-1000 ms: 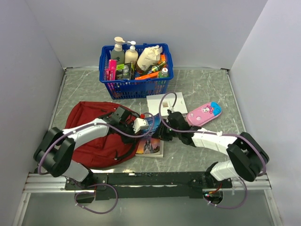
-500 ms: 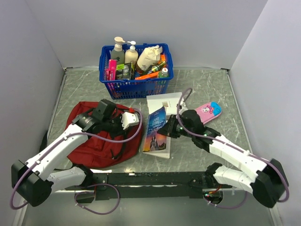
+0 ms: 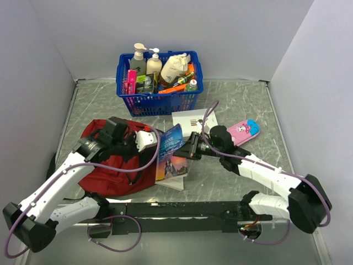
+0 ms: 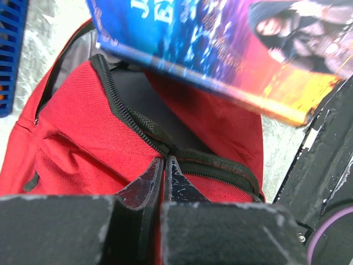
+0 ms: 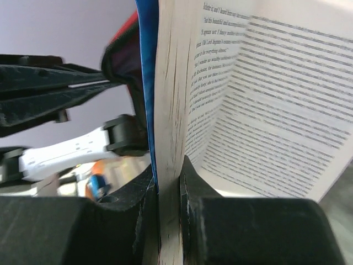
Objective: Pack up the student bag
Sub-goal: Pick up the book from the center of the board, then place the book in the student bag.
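The student bag (image 3: 110,165), red with black zipper trim, lies at the left of the table. My left gripper (image 3: 144,139) is shut on the fabric at its opening rim, and the wrist view shows the tips (image 4: 164,165) pinched beside the zipper (image 4: 129,116). A blue-covered book (image 3: 171,144) stands tilted just right of the bag's mouth. My right gripper (image 3: 191,148) is shut on its cover and a wad of pages (image 5: 168,171). The other pages (image 5: 265,83) fall open. The book's cover (image 4: 220,44) hangs over the bag's opening (image 4: 138,94).
At the back stands a blue basket (image 3: 159,83) full of bottles and small items. A white booklet (image 3: 190,120) and a pink pencil case (image 3: 240,131) lie right of the book. Grey walls close in on three sides.
My right gripper closed on the book, raised its edge and carried it left towards the bag. The left arm drew back to the left, still pinching the bag's rim.
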